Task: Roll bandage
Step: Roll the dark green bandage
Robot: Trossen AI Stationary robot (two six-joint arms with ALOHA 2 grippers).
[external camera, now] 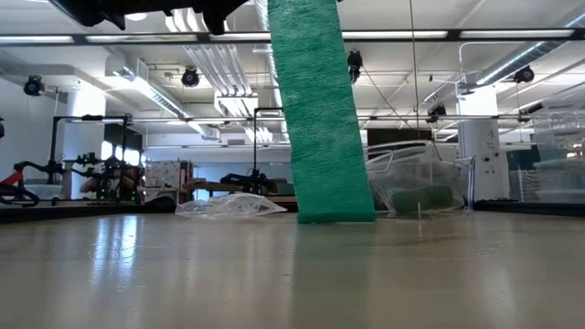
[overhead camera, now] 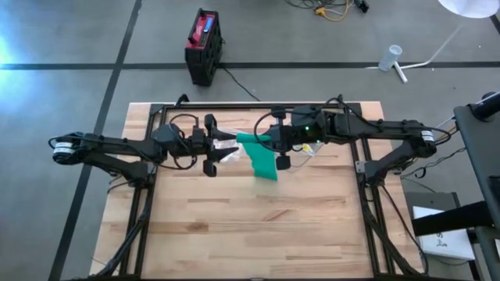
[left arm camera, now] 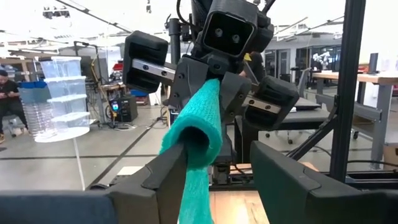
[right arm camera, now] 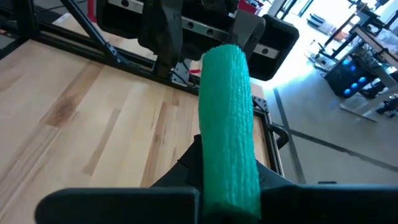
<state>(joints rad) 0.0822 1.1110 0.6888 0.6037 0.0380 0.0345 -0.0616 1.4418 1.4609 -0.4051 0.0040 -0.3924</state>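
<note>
The right gripper clamped the rolled green bandage between its jaws, while the left gripper, jaws part-open, was at the roll's other end; the tail hung free for winding.

I can't read any text, label, brand, number or sign in any of my views. The white sheet at the lower right of the high view carries a few dark marks, but they are too small for me to make out. The red and black case on the floor at the upper middle of that view shows no lettering I can read.
</note>
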